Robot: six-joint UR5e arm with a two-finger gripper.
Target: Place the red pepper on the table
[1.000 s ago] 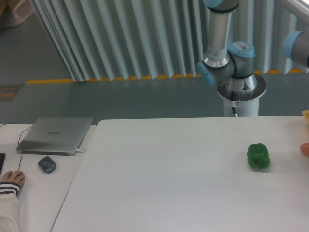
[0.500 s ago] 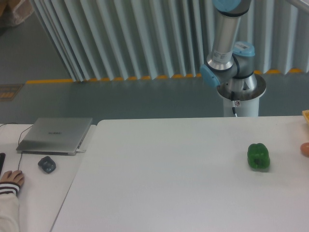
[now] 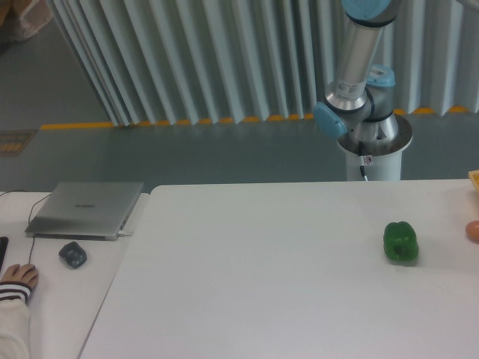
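step: judged early, fetch phase, nothing placed | red pepper: not in view | hand: out of frame, state cannot be told | bench [image 3: 247, 277]: carries green pepper [image 3: 400, 241] | arm [image 3: 358, 71] upright behind | next: bring red pepper over a bare bench patch, lower, release

On the white counter [image 3: 284, 284] a green bell pepper [image 3: 400, 241] lies at the right. An orange-pink object [image 3: 473, 231] shows at the right edge. Far behind stands the arm base [image 3: 372, 142]. At the left are a closed laptop [image 3: 86, 209], a mouse [image 3: 72, 254] and a person's hand [image 3: 18, 278].
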